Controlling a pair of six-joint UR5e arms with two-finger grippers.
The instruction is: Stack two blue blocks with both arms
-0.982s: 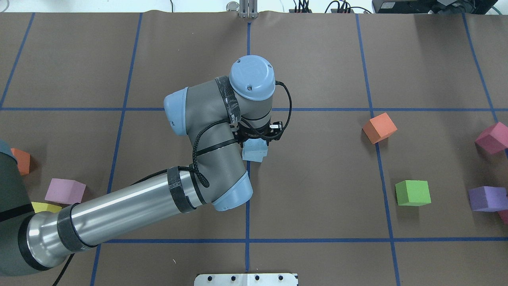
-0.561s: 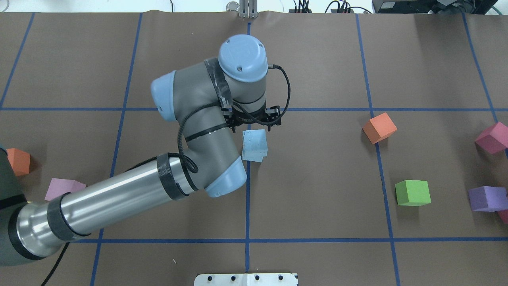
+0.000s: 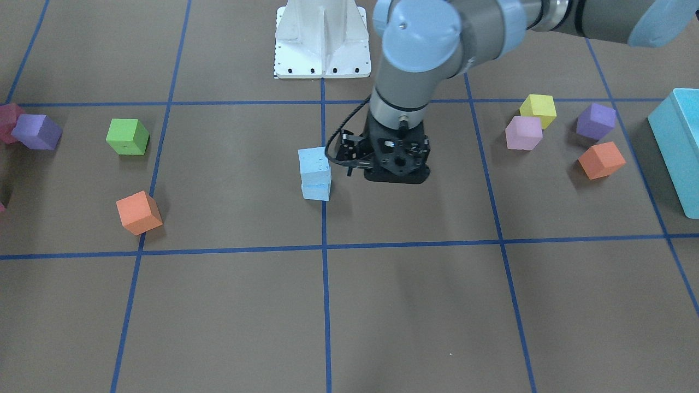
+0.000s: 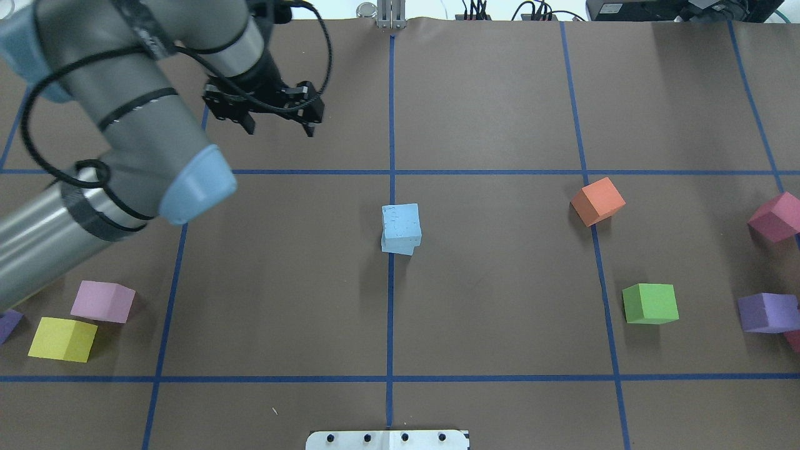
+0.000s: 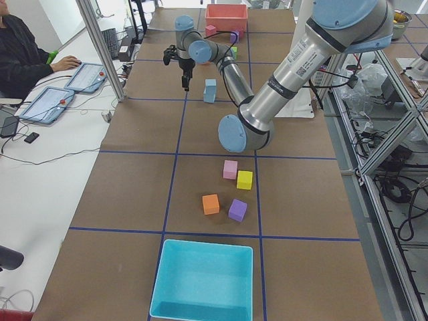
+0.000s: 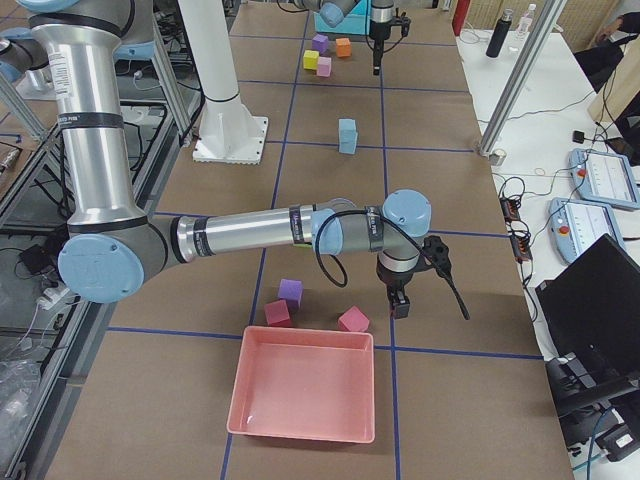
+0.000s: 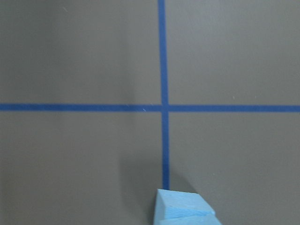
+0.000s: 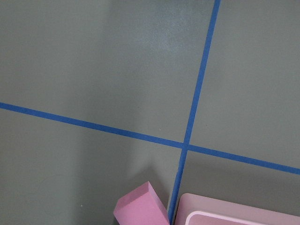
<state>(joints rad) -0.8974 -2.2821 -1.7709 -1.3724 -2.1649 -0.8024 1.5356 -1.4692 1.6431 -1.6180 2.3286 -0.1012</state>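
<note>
The two pale blue blocks stand stacked at the table's middle, on a blue tape line: the top blue block (image 4: 401, 223) (image 3: 314, 161) sits slightly askew on the bottom blue block (image 4: 397, 249) (image 3: 316, 191). My left gripper (image 4: 279, 128) (image 3: 396, 173) is open and empty, raised above the table, away from the stack. The left wrist view shows only the stack's top (image 7: 183, 210) at its lower edge. My right gripper (image 6: 400, 300) shows only in the exterior right view, low beside a pink tray (image 6: 305, 395); I cannot tell whether it is open or shut.
Orange (image 4: 597, 200), green (image 4: 650, 303), purple (image 4: 765, 312) and magenta (image 4: 775, 215) cubes lie on the right. Pink (image 4: 103, 301) and yellow (image 4: 62, 339) cubes lie on the left. A large turquoise box (image 3: 677, 147) stands at the left end. A pink cube (image 8: 140, 206) lies by the tray.
My left gripper has left the top blue block, risen and swung away to the far left. The stack stands where it was.
</note>
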